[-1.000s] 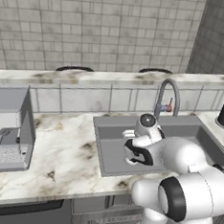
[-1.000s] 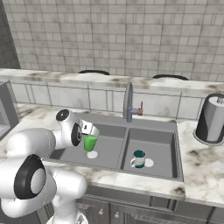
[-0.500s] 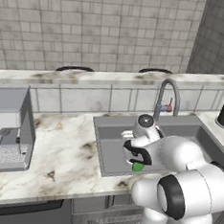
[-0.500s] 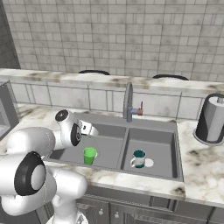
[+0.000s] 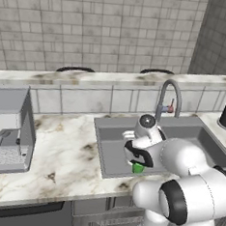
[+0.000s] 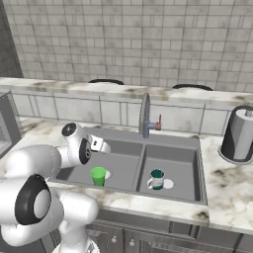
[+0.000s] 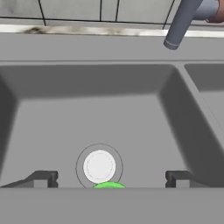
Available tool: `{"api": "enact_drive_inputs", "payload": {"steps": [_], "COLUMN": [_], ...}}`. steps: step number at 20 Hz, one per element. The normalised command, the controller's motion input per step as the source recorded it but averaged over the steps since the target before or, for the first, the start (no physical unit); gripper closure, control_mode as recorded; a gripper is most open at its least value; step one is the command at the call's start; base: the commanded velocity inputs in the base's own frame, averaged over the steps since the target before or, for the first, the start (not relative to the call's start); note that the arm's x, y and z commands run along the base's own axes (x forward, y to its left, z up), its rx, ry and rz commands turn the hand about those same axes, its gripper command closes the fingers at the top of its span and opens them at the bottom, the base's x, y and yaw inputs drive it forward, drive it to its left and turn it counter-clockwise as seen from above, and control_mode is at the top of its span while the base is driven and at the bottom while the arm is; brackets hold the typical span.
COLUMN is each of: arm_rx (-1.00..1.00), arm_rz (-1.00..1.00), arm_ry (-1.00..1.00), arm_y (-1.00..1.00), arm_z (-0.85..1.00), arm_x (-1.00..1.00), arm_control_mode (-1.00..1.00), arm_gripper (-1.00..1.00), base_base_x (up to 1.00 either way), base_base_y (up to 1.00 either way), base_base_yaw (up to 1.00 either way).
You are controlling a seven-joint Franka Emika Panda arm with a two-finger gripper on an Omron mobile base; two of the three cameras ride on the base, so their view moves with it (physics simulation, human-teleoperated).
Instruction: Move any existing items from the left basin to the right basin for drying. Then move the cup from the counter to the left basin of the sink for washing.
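left base view
arm: white arm reaches from lower right over the sink [image 5: 116, 149], hand above the left basin [image 5: 112, 156]
green cup: bright green cup [image 5: 138, 168] peeks out under the hand, on the left basin floor near the front wall, mostly hidden
tap: curved grey tap [image 5: 167, 98] behind the sink
counter: veined marble counter [image 5: 63, 149] left of the sink, coffee machine [image 5: 7, 130] on it at far left

right base view
gripper: gripper [image 6: 102, 145] above the left basin [image 6: 123, 160], up and back from the green cup, not touching it; finger gap not clear here
green cup: green cup [image 6: 98, 176] upright on the left basin floor, just beside the pale drain [image 6: 106, 174]
teal cup: teal-green cup [image 6: 157, 179] upright in the right basin [image 6: 183, 168], touching or just beside its drain
other: paper towel roll in dark holder [image 6: 238, 134] on the counter at right

hand view
gripper: fingers [image 7: 43, 178] spread wide apart, nothing between them
left basin: drain [image 7: 99, 166] between the fingertips
green cup: rim of the green cup [image 7: 109, 185] at the bottom, just below the drain
tap: spout [image 7: 183, 22] at top right
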Motion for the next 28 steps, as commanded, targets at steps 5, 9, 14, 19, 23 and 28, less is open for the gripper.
{"api": "enact_drive_inputs", "payload": {"steps": [5,9,14,19,23,28], "arm_rx": [0.0,0.0,0.0,0.0,0.0,0.0], "arm_rz": [0.0,0.0,0.0,0.0,0.0,0.0], "arm_ry": [0.0,0.0,0.0,0.0,0.0,0.0], "arm_y": [0.0,0.04,0.1,0.15,0.19,0.2], "arm_z": [0.42,0.52,0.49,0.46,0.46,0.4], "arm_x": [-0.11,-0.23,-0.29,-0.43,-0.5,-0.5], "arm_control_mode": [-1.0,-1.0,-1.0,-1.0,-1.0,-1.0], "arm_gripper": [-1.0,-1.0,-1.0,-1.0,-1.0,-1.0], "base_base_x": [0.0,0.0,0.0,0.0,0.0,0.0], "base_base_y": [0.0,0.0,0.0,0.0,0.0,0.0], "base_base_yaw": [0.0,0.0,0.0,0.0,0.0,0.0]}}
